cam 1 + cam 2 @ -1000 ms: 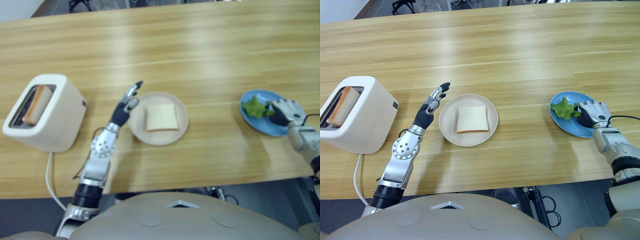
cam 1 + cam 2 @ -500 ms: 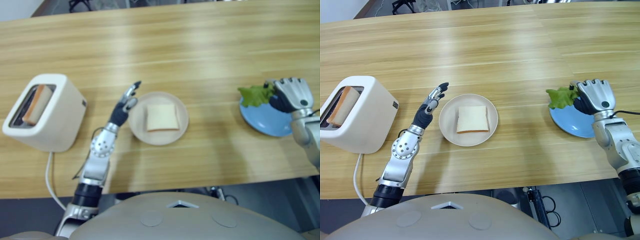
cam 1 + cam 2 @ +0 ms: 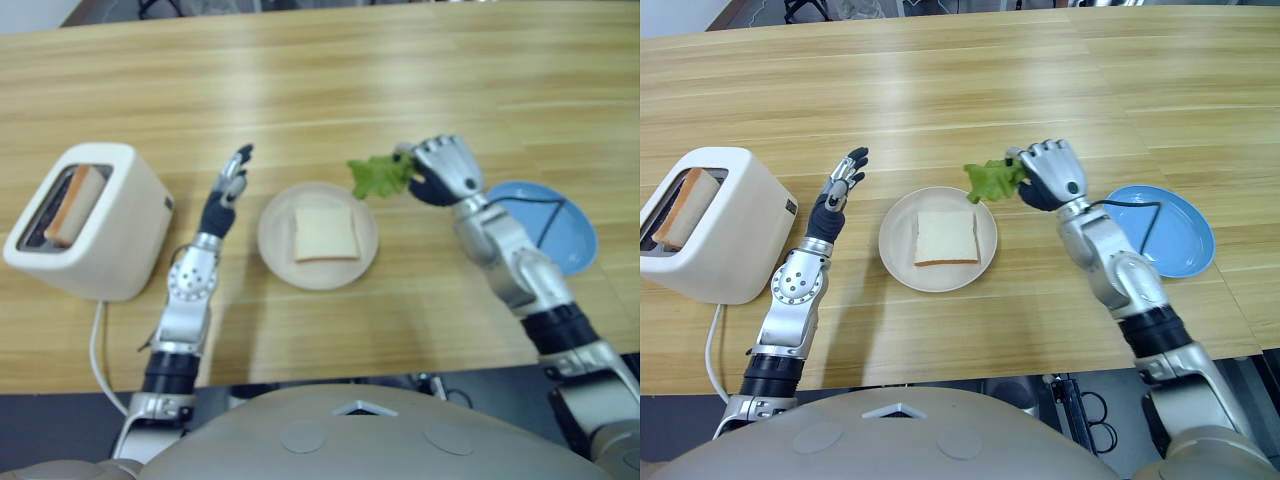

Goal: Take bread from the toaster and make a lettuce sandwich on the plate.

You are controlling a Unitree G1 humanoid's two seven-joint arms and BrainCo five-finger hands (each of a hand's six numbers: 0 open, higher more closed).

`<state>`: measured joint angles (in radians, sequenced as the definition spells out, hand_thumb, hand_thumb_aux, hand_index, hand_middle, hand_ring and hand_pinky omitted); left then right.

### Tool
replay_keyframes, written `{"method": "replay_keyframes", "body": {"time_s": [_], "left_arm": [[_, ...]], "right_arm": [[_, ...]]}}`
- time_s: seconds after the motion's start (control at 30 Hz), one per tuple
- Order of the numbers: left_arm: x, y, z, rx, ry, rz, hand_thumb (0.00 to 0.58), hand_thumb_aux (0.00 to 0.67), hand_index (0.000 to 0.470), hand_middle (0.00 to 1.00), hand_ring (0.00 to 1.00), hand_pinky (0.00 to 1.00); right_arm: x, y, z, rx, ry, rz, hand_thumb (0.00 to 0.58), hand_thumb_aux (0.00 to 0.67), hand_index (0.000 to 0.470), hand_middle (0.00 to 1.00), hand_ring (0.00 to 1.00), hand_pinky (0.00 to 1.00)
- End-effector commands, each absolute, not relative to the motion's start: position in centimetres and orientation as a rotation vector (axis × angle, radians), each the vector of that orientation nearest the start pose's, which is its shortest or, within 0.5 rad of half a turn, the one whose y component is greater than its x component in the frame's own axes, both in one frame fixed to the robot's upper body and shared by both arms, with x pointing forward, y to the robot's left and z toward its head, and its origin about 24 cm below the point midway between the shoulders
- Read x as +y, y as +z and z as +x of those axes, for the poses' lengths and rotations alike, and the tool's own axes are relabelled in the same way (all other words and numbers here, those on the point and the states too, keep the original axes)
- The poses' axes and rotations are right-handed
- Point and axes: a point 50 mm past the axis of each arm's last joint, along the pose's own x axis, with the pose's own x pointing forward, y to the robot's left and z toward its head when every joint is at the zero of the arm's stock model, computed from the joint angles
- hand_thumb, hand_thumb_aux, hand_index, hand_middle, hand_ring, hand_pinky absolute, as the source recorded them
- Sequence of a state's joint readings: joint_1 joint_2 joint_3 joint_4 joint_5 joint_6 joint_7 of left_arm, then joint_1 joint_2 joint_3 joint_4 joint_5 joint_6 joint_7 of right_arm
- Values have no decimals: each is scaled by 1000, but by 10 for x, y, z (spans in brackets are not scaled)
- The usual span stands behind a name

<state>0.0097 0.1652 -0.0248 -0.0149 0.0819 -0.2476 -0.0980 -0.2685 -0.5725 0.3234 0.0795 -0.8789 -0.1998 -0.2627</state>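
A long wooden tabletop [image 3: 1040, 90] is running across the whole frame, with a sliver of dark floor showing along the top edge. Just right of centre, the lettuce [image 3: 988, 180] is hanging clear of the wood, pinched in the curled fingers of the right hand [image 3: 1048, 175], and is showing right at the upper right rim of the cream plate [image 3: 890, 245]. On that plate, in the middle of the frame, a white bread slice [image 3: 944, 238] is lying flat. The right hand is sitting just right of the leaf, its forearm slanting down toward the lower right corner. Further right, a blue plate [image 3: 1180, 235] is resting on the tabletop, and a thin black cable [image 3: 1145, 215] is crossing in front of it. Left of the cream plate, the left hand [image 3: 838, 188] is standing raised with fingers stretched out straight, holding nothing, near the plate but apart from it. At the left edge, the white toaster [image 3: 725, 250] is sitting with a second slice [image 3: 683, 222] standing in its slot, and its pale cord [image 3: 712, 345] is trailing over the near edge.
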Motion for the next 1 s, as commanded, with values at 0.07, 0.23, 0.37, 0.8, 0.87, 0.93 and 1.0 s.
{"method": "replay_keyframes", "body": {"time_s": [0.07, 0.23, 0.37, 0.8, 0.87, 0.93, 1.0], "left_arm": [[164, 62, 250, -220, -148, 249, 0, 0, 0, 0, 0, 0], [160, 58, 250, -208, -161, 247, 0, 0, 0, 0, 0, 0], [159, 57, 250, -207, -165, 252, 0, 0, 0, 0, 0, 0], [156, 52, 249, -197, -170, 261, 0, 0, 0, 0, 0, 0], [155, 52, 249, -197, -171, 264, 0, 0, 0, 0, 0, 0], [155, 51, 249, -196, -171, 266, 0, 0, 0, 0, 0, 0], [155, 50, 249, -196, -173, 266, 0, 0, 0, 0, 0, 0]], "right_arm": [[-136, 62, 287, -521, 347, -1408, 580, 670, 460, 1000, 1000, 1000], [-119, 44, 282, -511, 429, -1392, 580, 670, 460, 1000, 1000, 1000], [-113, 29, 278, -475, 487, -1383, 580, 670, 460, 1000, 1000, 1000], [-111, 31, 273, -455, 474, -1285, 580, 670, 460, 1000, 1000, 1000], [-114, 37, 278, -447, 438, -1246, 580, 670, 460, 1000, 1000, 1000], [-118, 43, 282, -441, 404, -1229, 580, 670, 460, 1000, 1000, 1000], [-121, 45, 285, -421, 380, -1206, 580, 670, 460, 1000, 1000, 1000]]}}
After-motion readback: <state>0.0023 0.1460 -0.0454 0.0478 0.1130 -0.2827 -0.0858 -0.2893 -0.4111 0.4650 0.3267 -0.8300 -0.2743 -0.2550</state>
